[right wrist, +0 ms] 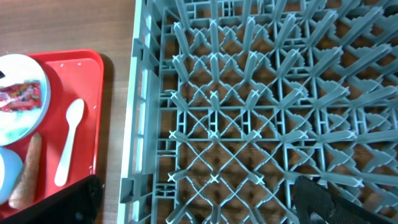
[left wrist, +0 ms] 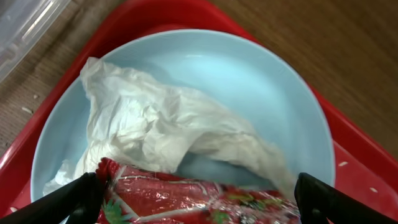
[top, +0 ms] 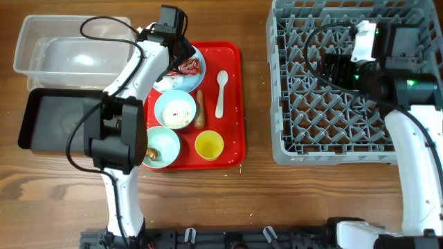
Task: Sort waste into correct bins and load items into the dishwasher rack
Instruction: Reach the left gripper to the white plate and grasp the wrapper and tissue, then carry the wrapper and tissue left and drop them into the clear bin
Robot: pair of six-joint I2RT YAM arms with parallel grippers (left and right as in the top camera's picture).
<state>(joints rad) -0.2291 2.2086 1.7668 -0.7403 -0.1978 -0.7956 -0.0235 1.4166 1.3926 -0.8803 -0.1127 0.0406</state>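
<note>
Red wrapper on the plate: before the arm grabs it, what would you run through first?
1. Left end effector open: ok, spread wide.
2. Wrapper lined up: ok, it lies on the plate between the two tips.
3. Tissue clear of the grab: not ok, it touches the wrapper's upper edge and might come along.
4. Bins ready: ok, the clear tub and black tray sit open-topped to the left of the plate.
5. Right end effector out of the way: ok, open over the rack.
</note>
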